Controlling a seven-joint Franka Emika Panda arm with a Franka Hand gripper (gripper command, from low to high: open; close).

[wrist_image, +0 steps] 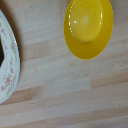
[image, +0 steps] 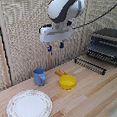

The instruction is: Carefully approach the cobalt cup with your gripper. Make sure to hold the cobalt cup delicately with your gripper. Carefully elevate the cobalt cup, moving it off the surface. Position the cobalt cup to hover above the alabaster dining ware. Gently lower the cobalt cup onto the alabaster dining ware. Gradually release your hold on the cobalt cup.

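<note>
We see the gripper [image: 55, 46] hanging high above the wooden table [image: 92, 97], fingers parted and empty, the approach not yet begun. The cobalt cup [image: 40, 76] stands upright just behind the white plate [image: 28, 106], with the yellow dish [image: 67, 82] beside the cup, apart from it.

Small blue mug [image: 40, 76], upright on the desk [image: 92, 94], handle toward the exterior view's right. Large white plate [image: 29, 107] with a thin reddish patterned rim lies flat in front of it, near but apart, nothing on it.
</note>
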